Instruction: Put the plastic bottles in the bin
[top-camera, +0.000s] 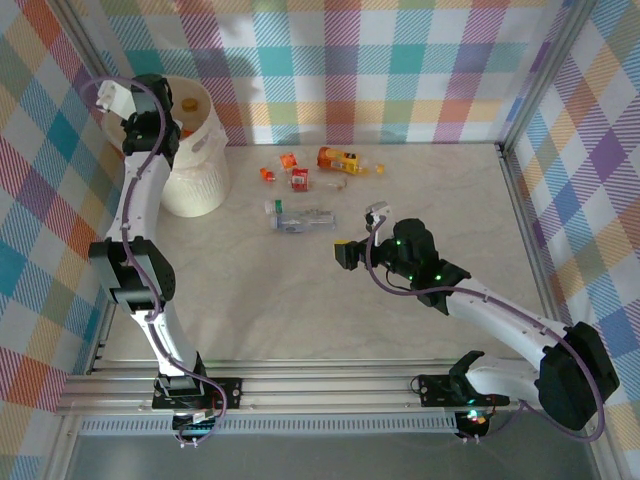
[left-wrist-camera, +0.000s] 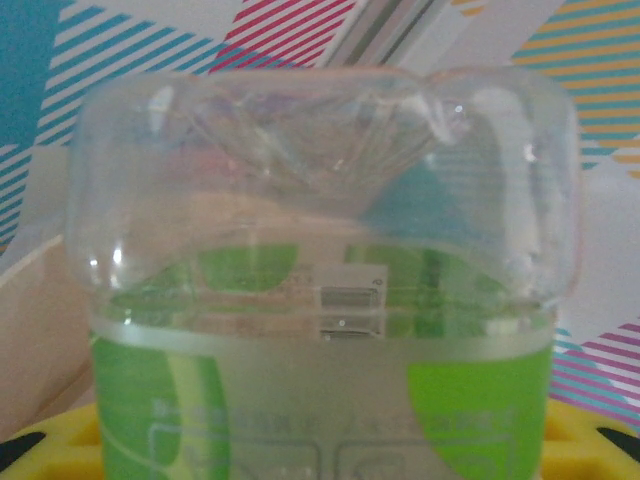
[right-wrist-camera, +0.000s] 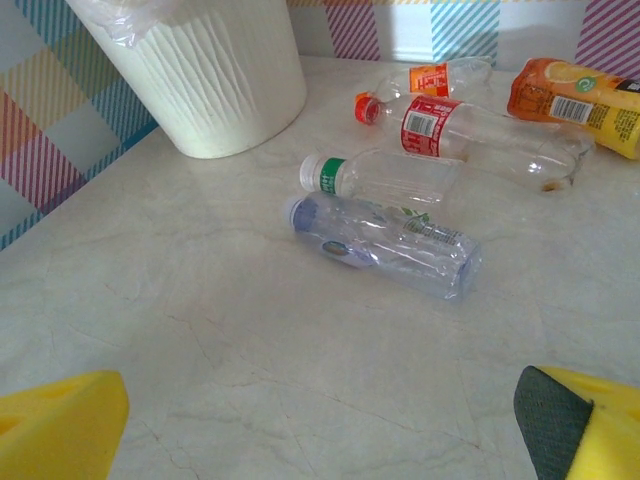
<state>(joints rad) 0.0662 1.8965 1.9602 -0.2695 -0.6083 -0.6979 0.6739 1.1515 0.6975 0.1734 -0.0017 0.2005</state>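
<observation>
You have bright, even light across the table. Beside the bin, the bottles cast only faint, soft shadows and carry small glints. Your left wrist view is blurred: the green-labelled bottle sits too close to focus.

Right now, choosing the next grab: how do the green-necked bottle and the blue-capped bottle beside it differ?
The green-necked bottle has a white cap; the blue-capped bottle a bluish one. The blue-capped bottle looks crumpled, the green-necked smoother. Both are clear, lying on their sides.
</observation>
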